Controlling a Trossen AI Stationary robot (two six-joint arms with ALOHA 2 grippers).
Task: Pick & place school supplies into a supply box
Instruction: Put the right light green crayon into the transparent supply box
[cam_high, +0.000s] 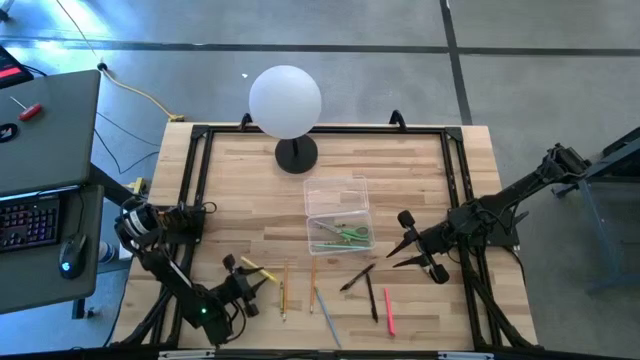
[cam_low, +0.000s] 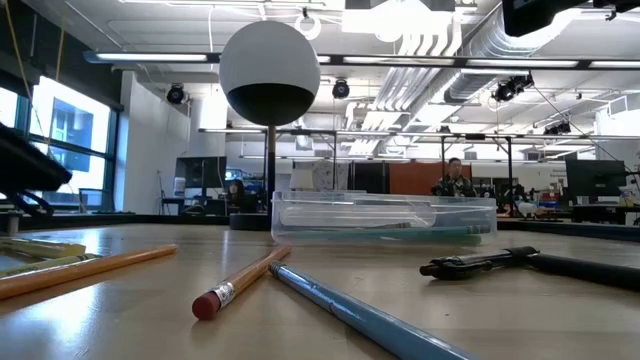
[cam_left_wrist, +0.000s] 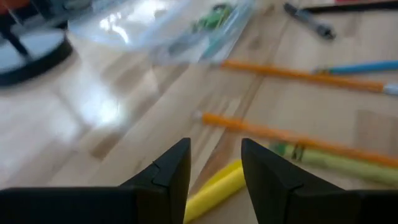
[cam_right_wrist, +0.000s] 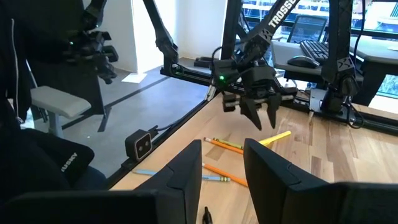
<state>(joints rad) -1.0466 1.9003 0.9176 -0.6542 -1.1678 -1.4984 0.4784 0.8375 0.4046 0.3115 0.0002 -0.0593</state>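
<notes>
On pale plank table (cam_high: 240, 190), clear plastic box (cam_high: 338, 212), slim yellow marker (cam_left_wrist: 214, 190) below left gripper (cam_left_wrist: 214, 163), jaws released

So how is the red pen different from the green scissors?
The red pen lies on the bare wooden table, while the green scissors already sit inside the clear box. The pen is one thin straight stick; the scissors are wider, with loop handles. The pen is red and the scissors are green. Both lie flat, and neither gripper is touching them.
</notes>
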